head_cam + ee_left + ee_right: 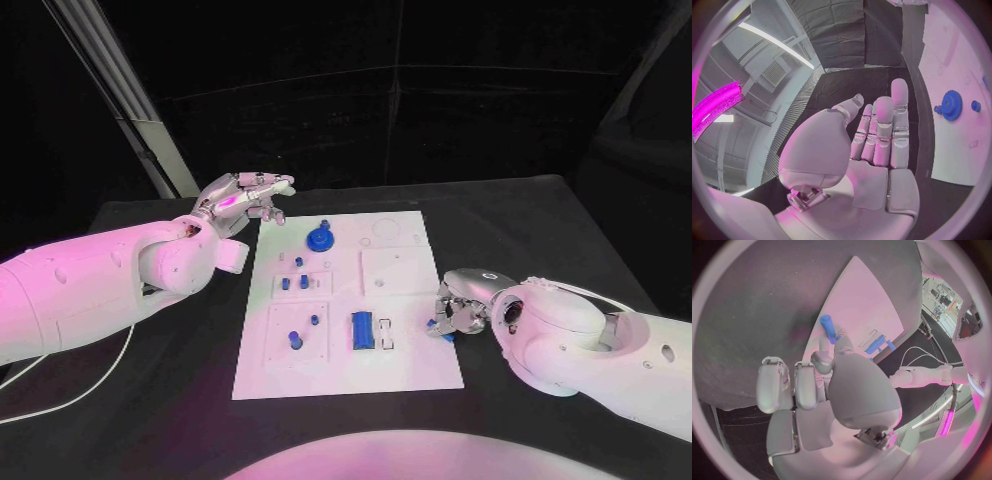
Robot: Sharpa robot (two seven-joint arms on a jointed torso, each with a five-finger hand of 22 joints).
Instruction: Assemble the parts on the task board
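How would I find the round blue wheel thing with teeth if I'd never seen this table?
Start at the white task board lying in the middle of the black table. Go to its far end, the part nearest the left hand, which is raised with nothing in it. The blue gear sits there: it is round and toothed, while the other blue parts are small pegs and blocks.

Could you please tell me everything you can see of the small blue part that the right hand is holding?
The small blue part is a short, slim, rod-like piece with a rounded end, plain blue and plastic-looking. The right hand pinches its lower end between fingertips, so it sticks up beyond them, slightly tilted. In the head view it sits at the right edge of the task board, mostly hidden by the hand. Whether it touches the board cannot be told.
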